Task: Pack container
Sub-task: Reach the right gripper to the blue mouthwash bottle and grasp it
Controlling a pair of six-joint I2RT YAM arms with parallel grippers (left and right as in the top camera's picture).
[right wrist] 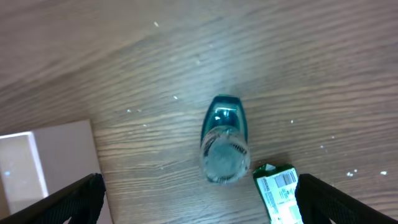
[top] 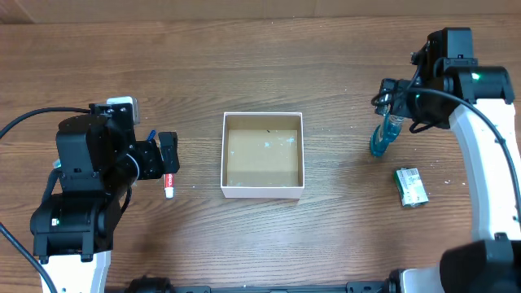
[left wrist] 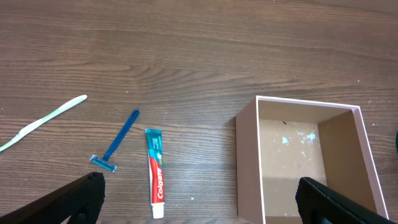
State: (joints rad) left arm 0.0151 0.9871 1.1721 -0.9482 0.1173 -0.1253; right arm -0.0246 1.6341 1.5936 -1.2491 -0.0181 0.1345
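Near right: small green-and-white packet [top: 411, 186]. Near left: red-and-white toothpaste tube [left wrist: 155, 180], blue razor [left wrist: 115, 149], pale toothbrush [left wrist: 43, 121]. Centre: square white-walled cardboard container [top: 262, 193], floor bare; nothing packed yet. Left gripper [top: 166, 155], right gripper [top: 397, 102]: both spread wide, empty. Far right: clear blue bottle [right wrist: 225, 140], seemingly upright, below right gripper.

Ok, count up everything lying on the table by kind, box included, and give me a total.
Container: 1
Toothbrush: 1
Razor: 1
Toothpaste tube: 1
Clear blue bottle: 1
Green packet: 1
Total: 6
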